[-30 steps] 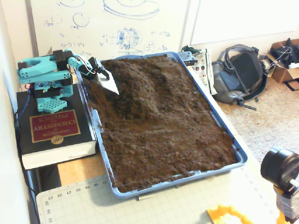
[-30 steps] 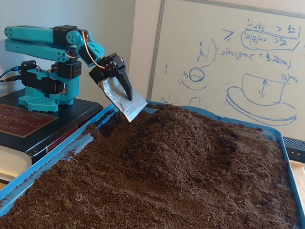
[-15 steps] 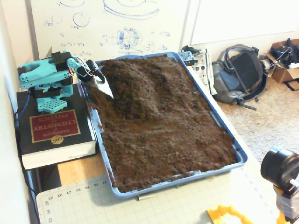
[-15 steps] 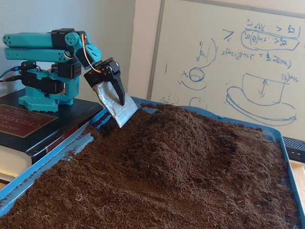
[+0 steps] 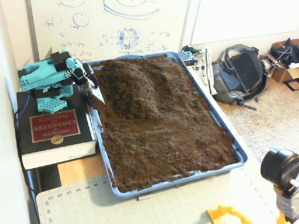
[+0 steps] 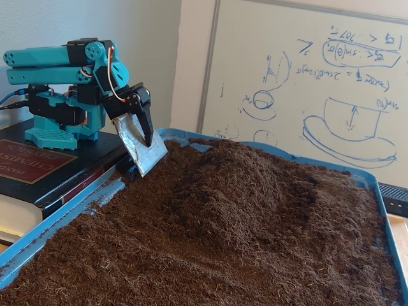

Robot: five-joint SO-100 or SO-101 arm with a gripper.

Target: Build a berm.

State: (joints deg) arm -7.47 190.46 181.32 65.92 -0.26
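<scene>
A lab: sketched whiteboard [image 6: 306, 83], soil tray [image 5: 240, 156], cutting mat [image 5: 154, 207]

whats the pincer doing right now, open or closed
Pincer: closed on a silver foil-covered blade, tip down at the soil's edge.

- A big dark book [image 5: 53, 133] with a red label lies left of the blue tray [image 5: 224, 135].
- A whiteboard [image 6: 306, 83] with blue drawings stands behind.
- A gray backpack [image 5: 238, 74] sits on the carpet.
- A pale cutting mat [image 5: 154, 207] lies in front of the tray.
- A cardboard box [image 5: 285, 63] is far right.
</scene>
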